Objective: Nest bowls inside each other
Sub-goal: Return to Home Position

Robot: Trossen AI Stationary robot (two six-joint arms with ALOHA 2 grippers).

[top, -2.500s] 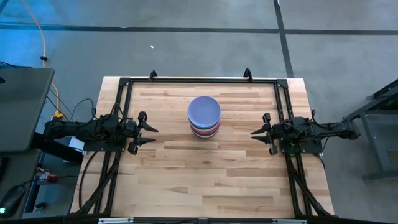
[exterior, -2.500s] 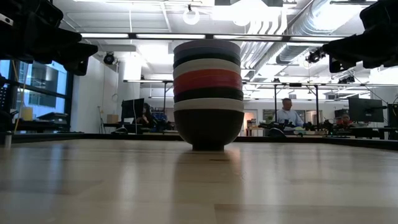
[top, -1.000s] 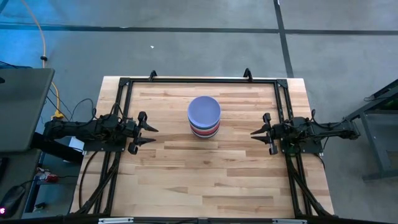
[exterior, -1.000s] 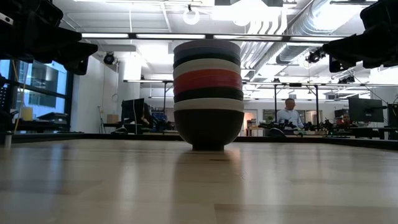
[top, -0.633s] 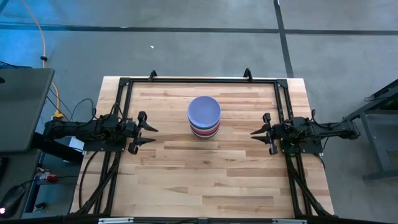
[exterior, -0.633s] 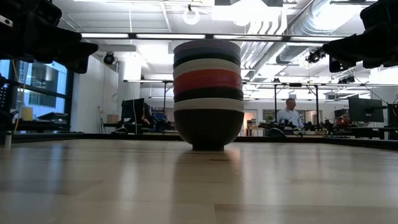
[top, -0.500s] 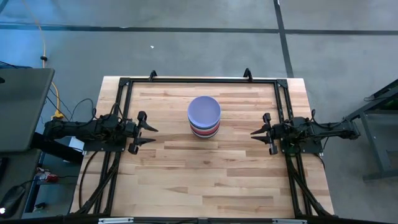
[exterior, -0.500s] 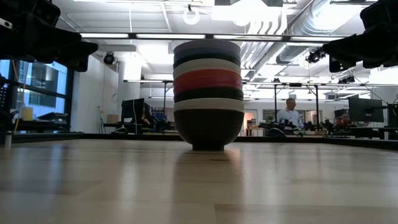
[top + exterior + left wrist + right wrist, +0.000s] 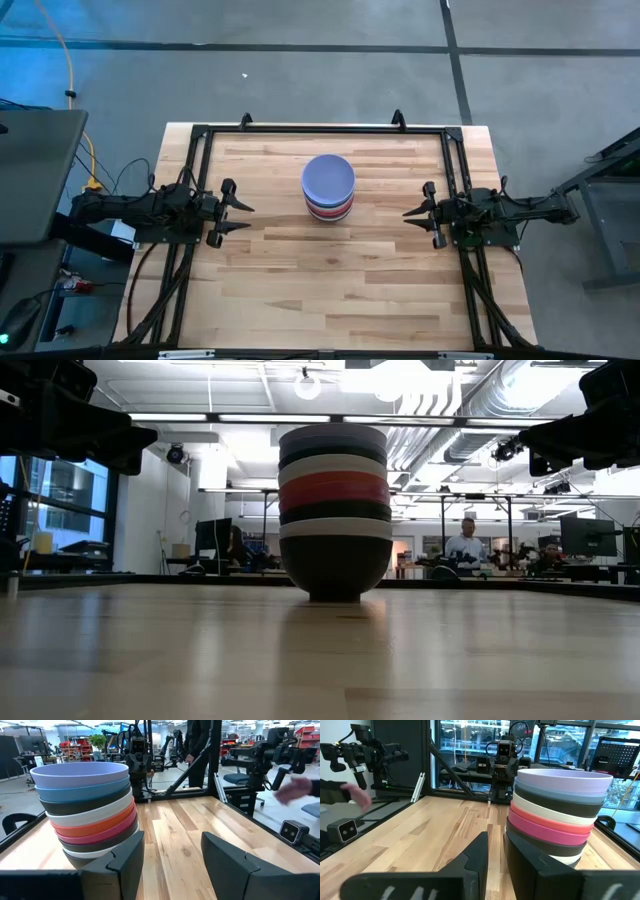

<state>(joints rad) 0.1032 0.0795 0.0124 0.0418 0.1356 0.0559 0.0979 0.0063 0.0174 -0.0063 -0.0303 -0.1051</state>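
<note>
Several bowls are nested into a single stack that stands by its black bottom bowl on the far middle of the table. From the top, the left wrist view shows lavender, blue, black, white, red, magenta, black, white and black bowls. My left gripper hovers open near the table's left edge, pointing at the stack and well short of it. Opposite it, my right gripper hovers near the right edge, with a narrow gap between its fingers. The stack is apart from both grippers.
A black frame runs along the table's far, left and right edges. Bare wooden top lies between the stack and the near edge. A person's hand shows blurred beyond the table, and people stand in the room behind.
</note>
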